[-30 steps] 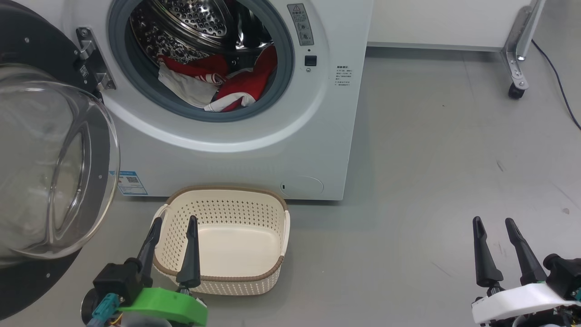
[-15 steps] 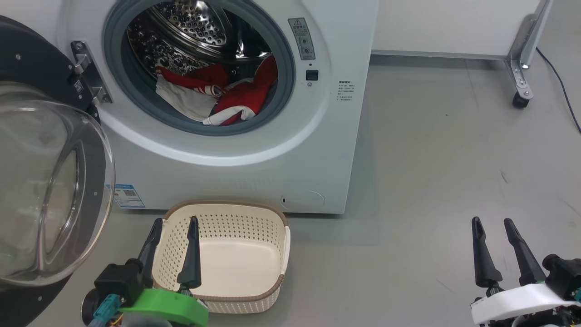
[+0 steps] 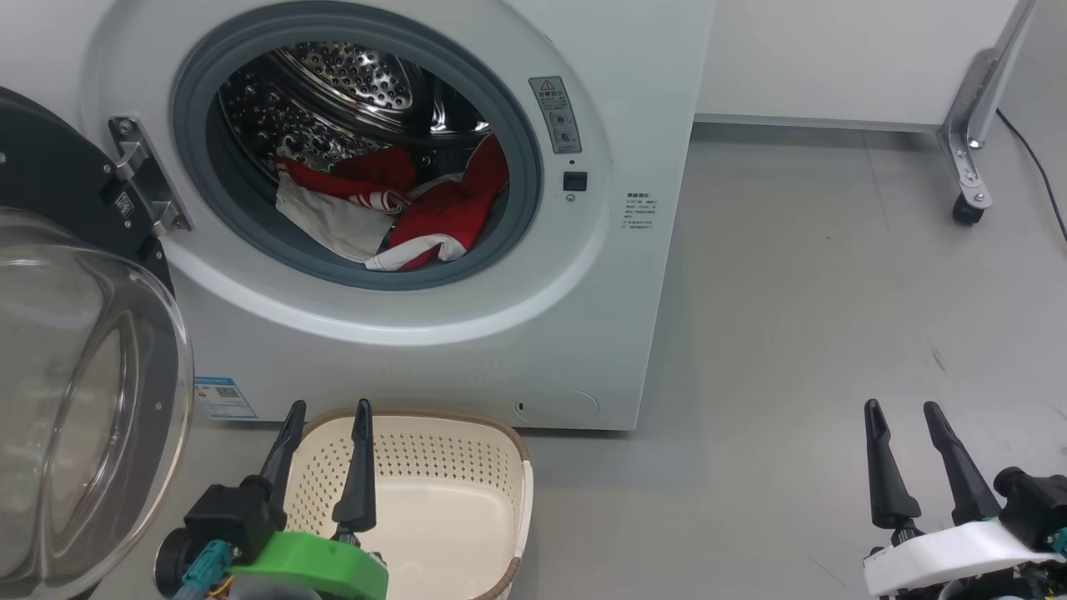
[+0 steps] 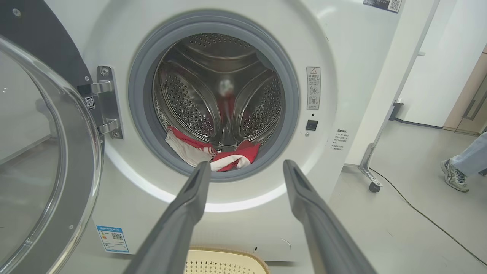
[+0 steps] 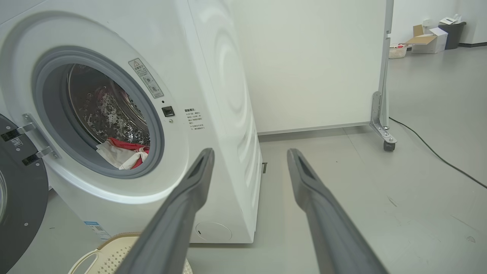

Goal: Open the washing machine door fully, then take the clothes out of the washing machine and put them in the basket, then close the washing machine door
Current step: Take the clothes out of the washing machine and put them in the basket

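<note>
White washing machine (image 3: 467,350) at the upper left of the head view, front toward the camera, on a grey floor (image 3: 792,292). Swung wide open on its metal hinge (image 3: 142,175), washing machine door (image 3: 83,375) off to the left of the opening, black rim and bulging glass bowl in plain sight. Round opening uncovered, ringed by a grey rubber seal (image 3: 521,150), with the steel drum (image 3: 350,83) behind it. Heaped in the bottom of the drum, clothes (image 3: 417,217): red cloth with white stripes and a white panel, reaching the lower edge of the seal. Just in front of the machine and below the opening, basket (image 3: 433,454) on the floor, pale bottom showing. Small blue label (image 3: 221,398) low on the machine's front, left of the basket.

Spread wide and holding nothing, left jaws at the lower left; left fingers (image 3: 361,475) pointing up over the near left part of the basket and, in the left wrist view, aimed at the drum opening but clear of it. Likewise spread wide and holding nothing, right jaws at the lower right; right fingers (image 3: 884,475) over bare floor, well apart from machine and basket.

Wheeled metal frame leg (image 3: 967,175) and a dark cable (image 3: 1034,167) at the far right. A person's shoe (image 4: 454,177) and trouser leg at the right edge of the left wrist view
</note>
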You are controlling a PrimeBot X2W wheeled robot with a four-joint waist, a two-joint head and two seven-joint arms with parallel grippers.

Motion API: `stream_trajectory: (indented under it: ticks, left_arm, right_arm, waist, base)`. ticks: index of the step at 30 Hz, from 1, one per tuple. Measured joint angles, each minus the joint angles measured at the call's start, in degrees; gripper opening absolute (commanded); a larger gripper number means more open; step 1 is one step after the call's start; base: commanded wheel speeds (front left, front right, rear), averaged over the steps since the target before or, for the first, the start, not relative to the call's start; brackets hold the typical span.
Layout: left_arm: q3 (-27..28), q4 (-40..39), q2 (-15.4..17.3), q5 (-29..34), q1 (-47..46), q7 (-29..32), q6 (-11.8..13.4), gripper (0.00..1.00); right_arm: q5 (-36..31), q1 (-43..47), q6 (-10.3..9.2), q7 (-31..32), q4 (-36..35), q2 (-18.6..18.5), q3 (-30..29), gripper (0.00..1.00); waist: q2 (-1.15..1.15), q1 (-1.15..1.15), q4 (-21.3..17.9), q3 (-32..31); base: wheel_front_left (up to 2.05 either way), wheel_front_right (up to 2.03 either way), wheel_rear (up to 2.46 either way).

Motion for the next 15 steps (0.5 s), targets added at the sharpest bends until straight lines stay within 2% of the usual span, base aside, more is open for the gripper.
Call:
stream_trajectory:
  ticks: [8, 15]
  left_arm:
    - [-0.05, -0.21, 0.0, -0.6, 0.09, 0.0, -0.04, 1.0]
    - [0.0, -0.14, 0.0, -1.13, 0.73, 0.0, -0.04, 1.0]
  right_arm:
    - [-0.38, 0.01, 0.01, 0.0, 0.02, 0.07, 0.02, 1.0]
    - [-0.38, 0.01, 0.01, 0.0, 0.02, 0.42, -0.04, 1.0]
  waist:
    - [0.0, 0.0, -0.04, -0.02]
    - [0.0, 0.0, -0.08, 0.07]
  base:
    - [0.59, -0.59, 0.0]
    - [0.21, -0.36, 0.15]
